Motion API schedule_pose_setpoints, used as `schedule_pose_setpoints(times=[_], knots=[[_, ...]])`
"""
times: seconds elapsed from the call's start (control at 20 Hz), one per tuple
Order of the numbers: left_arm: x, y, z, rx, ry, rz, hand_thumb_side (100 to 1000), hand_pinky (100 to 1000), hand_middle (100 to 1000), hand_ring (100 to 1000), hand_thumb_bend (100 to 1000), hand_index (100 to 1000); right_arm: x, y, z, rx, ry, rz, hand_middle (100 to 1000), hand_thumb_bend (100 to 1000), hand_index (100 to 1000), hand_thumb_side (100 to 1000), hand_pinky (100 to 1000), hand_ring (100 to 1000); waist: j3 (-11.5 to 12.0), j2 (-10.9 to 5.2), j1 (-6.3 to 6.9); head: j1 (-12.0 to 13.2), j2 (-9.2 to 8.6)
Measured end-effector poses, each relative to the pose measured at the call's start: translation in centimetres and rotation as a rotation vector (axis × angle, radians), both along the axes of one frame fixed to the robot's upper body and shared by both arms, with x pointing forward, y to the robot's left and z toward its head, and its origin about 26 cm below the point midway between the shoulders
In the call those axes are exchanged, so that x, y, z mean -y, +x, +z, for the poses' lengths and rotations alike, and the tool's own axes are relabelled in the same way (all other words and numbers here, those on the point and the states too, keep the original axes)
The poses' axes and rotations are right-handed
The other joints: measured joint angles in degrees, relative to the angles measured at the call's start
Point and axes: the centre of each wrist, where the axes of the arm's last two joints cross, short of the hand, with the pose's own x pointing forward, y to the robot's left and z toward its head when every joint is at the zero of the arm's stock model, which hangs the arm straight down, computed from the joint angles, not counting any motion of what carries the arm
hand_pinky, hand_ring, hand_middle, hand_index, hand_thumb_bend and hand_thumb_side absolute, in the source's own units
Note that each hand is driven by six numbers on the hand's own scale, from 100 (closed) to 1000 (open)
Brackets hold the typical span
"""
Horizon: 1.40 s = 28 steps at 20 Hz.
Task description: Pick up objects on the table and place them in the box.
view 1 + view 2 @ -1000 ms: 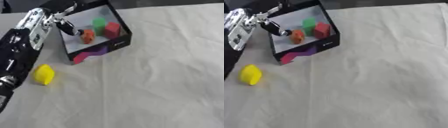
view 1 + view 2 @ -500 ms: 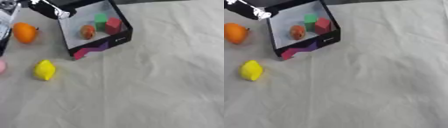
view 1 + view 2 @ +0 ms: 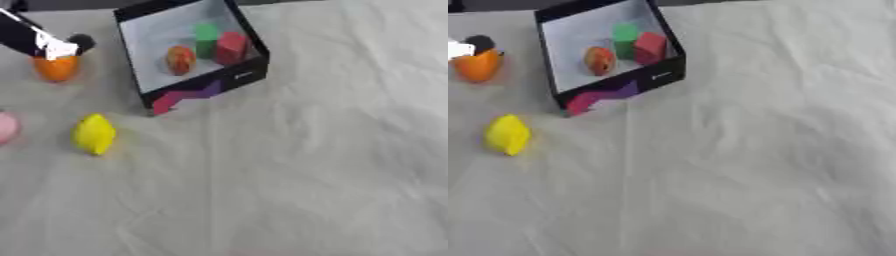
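Note:
A black box (image 3: 199,86) with a white inside stands at the top centre. An orange-red object (image 3: 180,59), a green block (image 3: 206,37) and a red block (image 3: 232,47) lie in it. Left of the box sits an orange fruit (image 3: 57,68), and my left hand (image 3: 39,40) reaches in from the upper left corner, its black and white fingertips just above that fruit. A yellow lemon (image 3: 94,134) lies on the cloth below. Something pink (image 3: 5,127) shows at the left edge. My right hand is out of sight.
A wrinkled white cloth (image 3: 332,150) covers the table. To the right of the box and below it the cloth stretches bare to the edges of the view.
The left hand let go of the orange-red object in the box, pulled back to the left and now hovers over the orange fruit. The camera has shifted too.

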Motion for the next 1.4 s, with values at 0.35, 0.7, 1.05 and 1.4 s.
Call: schedule_pose_setpoints(times=[0.35,0.7,1.05,1.4], knots=[[-4.5,-1.5,-2.6,-0.144,0.106,0.163,341,873,747,798,483,839,0.1,-0.1,-0.1,0.003,0.001,-0.006,662,100,902,670,828,785,0.73,0.0,-0.45,0.88,0.0],[-7.2,-1.4,-4.4,-0.205,0.136,0.306,392,880,757,810,529,844,0.1,0.0,-0.2,-0.001,0.0,-0.009,663,100,902,666,828,786,1.1,0.0,-0.88,1.19,-0.01],[-9.7,-0.5,-5.6,-0.206,0.167,0.463,321,860,740,805,592,827,0.1,0.0,-0.2,0.005,-0.002,-0.007,663,100,902,666,827,785,0.74,-0.03,-1.06,2.24,-0.08],[-11.3,0.7,-7.4,-0.184,0.197,0.594,251,809,704,780,663,799,0.2,0.0,-0.3,0.001,-0.001,-0.009,663,100,902,672,827,785,0.35,-0.03,-1.06,3.1,-0.1]])
